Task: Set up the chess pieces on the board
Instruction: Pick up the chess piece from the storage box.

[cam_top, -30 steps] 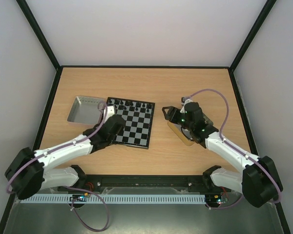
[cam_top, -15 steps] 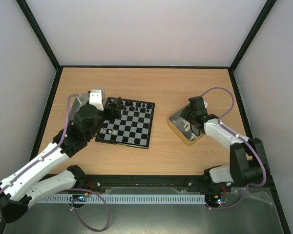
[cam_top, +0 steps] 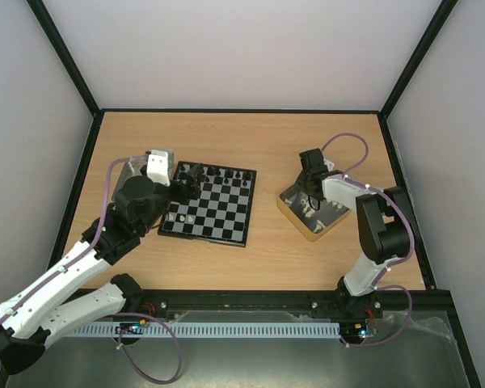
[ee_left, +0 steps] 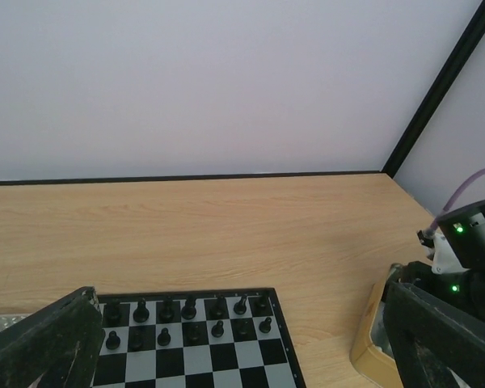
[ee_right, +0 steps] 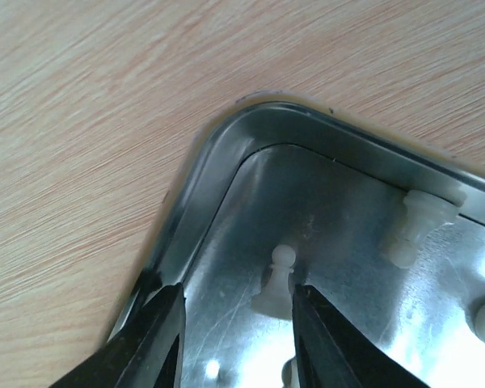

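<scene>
The board (cam_top: 218,212) lies left of centre, with black pieces on its two far rows (ee_left: 190,311) and two white chess pieces (cam_top: 186,218) near its near-left corner. My left gripper (cam_top: 186,183) hovers over the board's far-left corner, open wide and empty, its fingers (ee_left: 44,347) framing the left wrist view. My right gripper (ee_right: 236,311) is down in a corner of the gold-sided tin (cam_top: 314,226), open, with a white pawn (ee_right: 276,283) lying between its fingers, close beside the right one. Other white pieces (ee_right: 416,226) lie nearby in the tin.
A grey metal tray (cam_top: 129,174) sits left of the board, partly behind my left arm. The tin's metal rim (ee_right: 218,153) curves close to the right gripper's left finger. Black-framed walls enclose the table.
My left gripper opened and rose from the board's near-left squares to its far-left corner, leaving white pieces there. The right gripper dropped into the tin and narrowed around a pawn.
</scene>
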Tool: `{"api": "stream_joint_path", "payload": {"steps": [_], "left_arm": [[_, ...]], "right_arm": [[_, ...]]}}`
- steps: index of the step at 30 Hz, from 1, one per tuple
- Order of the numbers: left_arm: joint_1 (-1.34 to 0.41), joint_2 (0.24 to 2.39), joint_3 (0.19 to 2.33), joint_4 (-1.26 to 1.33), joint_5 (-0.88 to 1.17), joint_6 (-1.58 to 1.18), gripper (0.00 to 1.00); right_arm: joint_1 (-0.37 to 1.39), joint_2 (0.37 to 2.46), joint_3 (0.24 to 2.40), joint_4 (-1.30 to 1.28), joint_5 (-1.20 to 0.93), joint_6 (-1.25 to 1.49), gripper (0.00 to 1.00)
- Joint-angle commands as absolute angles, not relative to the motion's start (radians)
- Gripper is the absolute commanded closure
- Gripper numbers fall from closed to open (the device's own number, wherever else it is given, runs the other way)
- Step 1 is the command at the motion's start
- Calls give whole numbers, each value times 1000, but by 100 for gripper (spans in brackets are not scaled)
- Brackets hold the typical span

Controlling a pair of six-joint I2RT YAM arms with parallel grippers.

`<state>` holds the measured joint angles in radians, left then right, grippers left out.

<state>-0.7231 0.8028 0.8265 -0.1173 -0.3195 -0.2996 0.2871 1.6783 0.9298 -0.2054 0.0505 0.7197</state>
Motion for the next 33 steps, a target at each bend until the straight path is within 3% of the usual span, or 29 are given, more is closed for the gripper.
{"api": "stream_joint_path", "payload": {"steps": [1,6,16,25,33], "left_arm": [[-715,791,810,-99,-307,-288,4],[-713,786,804,-98,-297,-291,4],[-707,784,801,-98,-284,-296,4],[-706,788,798,-97,-281,-299,3],[-706,805,813,-100,-246,-318,2]], "right_arm": [[282,1724,977,-264,118,715,65],[282,1746,981,-263,139,714,65],[281,1774,969,-260,144,711,78],[282,1782,959,-240,150,706,81],[280,1701,925,-200,140,689,89]]}}
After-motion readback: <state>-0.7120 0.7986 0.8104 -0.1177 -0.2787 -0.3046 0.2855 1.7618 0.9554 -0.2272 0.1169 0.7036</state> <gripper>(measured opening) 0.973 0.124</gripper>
